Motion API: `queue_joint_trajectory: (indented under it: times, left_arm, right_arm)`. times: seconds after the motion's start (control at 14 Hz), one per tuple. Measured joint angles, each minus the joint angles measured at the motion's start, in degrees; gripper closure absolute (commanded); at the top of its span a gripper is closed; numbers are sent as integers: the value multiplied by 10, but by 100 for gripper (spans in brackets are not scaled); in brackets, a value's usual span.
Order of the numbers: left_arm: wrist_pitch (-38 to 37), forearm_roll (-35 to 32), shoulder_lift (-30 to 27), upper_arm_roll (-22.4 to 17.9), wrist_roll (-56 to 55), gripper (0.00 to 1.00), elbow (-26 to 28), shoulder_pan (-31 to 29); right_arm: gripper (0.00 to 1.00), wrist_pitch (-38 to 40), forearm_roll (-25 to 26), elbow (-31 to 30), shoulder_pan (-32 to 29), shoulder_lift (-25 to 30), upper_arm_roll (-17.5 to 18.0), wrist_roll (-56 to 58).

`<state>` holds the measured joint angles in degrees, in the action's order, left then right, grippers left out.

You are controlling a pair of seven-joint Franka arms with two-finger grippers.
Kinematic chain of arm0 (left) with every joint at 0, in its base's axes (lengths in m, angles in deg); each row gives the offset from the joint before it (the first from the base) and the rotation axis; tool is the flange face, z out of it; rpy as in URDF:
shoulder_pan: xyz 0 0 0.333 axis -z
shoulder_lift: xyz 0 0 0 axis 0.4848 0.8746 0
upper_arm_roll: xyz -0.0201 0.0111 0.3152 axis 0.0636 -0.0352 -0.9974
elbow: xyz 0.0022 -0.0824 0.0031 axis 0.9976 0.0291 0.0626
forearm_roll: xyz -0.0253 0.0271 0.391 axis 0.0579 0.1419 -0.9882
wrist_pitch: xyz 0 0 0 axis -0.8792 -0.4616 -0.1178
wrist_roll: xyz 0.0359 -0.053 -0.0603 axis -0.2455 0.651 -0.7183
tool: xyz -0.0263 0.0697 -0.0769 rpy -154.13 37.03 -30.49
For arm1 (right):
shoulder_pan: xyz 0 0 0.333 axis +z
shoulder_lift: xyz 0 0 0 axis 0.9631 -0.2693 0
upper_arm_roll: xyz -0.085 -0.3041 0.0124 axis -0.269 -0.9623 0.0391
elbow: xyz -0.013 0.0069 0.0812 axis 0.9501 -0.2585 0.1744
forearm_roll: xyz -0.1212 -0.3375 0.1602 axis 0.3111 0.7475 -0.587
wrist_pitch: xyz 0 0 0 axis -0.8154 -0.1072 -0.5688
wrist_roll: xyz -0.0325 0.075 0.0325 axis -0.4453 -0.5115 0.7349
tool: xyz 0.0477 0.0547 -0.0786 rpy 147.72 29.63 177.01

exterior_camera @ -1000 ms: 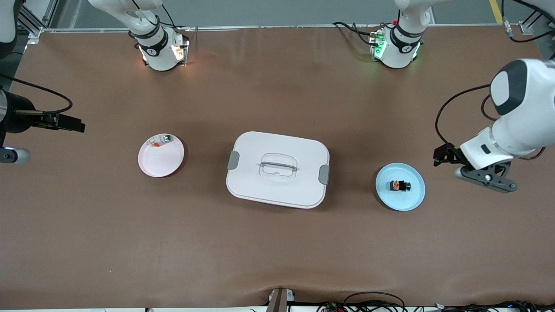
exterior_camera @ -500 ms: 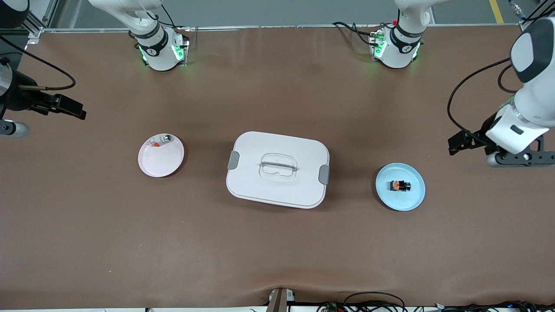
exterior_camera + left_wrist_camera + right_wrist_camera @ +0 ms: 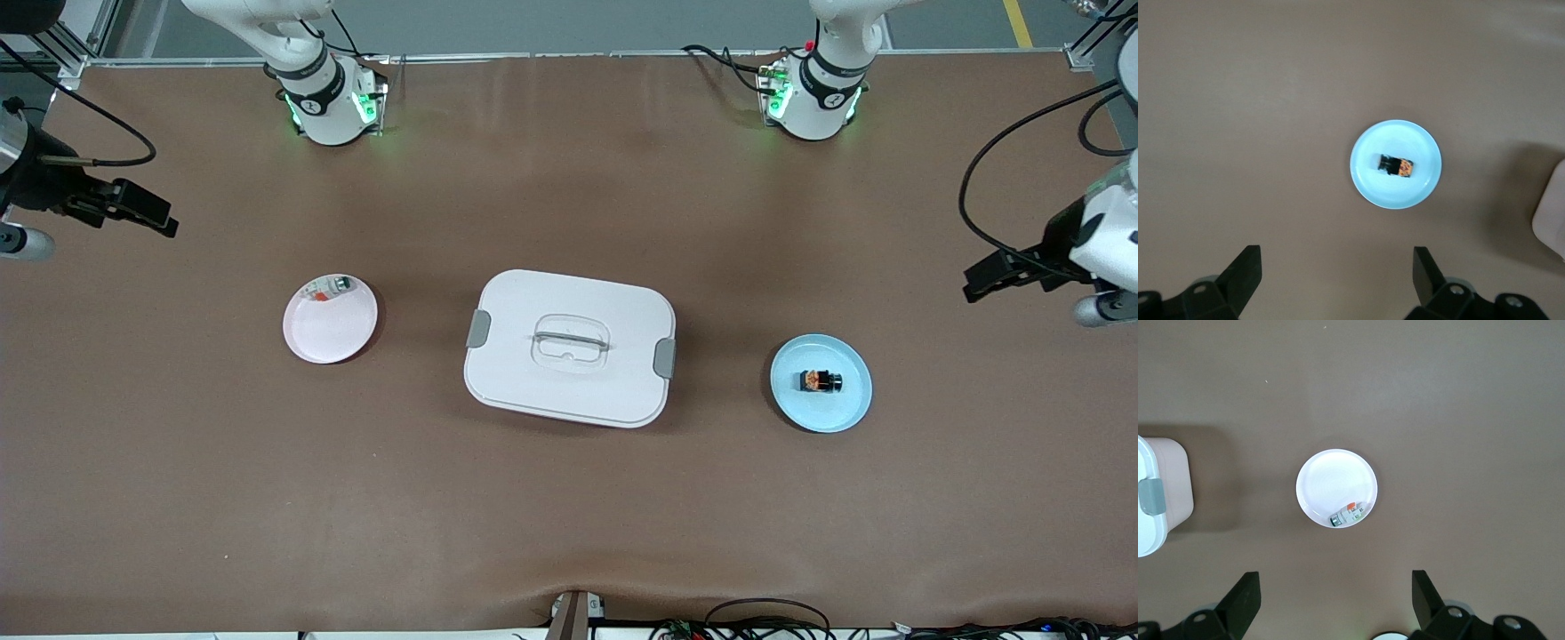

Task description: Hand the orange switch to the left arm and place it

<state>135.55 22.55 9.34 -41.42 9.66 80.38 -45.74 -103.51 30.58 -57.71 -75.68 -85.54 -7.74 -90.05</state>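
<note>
One tiny orange switch (image 3: pixel 820 380), black-bodied with an orange face, lies on its side on the light-blue plate (image 3: pixel 845 413), toward the left arm's end of the table, well apart from the box (image 3: pixel 569 347). Left gripper (image 3: pixel 1335 277) and right gripper (image 3: pixel 1335 597) hover spread wide, empty.

1. A large table (image 3: pixel 569 498) fills almost all of the front view; a plain brown mat covers it.
2. The mat shows soft, pale reflections of light near the edge farthest from the front camera.
3. Along that edge runs a grey floor (image 3: pixel 578 25), with a yellow line (image 3: pixel 1016 22) painted on it.
4. Aluminium frame bars (image 3: pixel 67 40) stand at the corner toward the right arm's end.
5. Dark cables (image 3: pixel 765 618), and perhaps some small electronics, lie along the nearest edge.
</note>
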Motion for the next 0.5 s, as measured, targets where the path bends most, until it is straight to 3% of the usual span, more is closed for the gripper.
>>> queue_joint_trajectory:
  times: [0.29, 0.5]
  left_arm:
    - [-51, 0, -18, -105, 1, 0, -9, 97]
    - [-75, 0, -44, -117, 10, 0, -6, 120]
  right_arm:
    - [0, -24, -1, -42, 0, 30, 0, 0]
    - [0, -28, -1, -50, 0, 38, 0, 0]
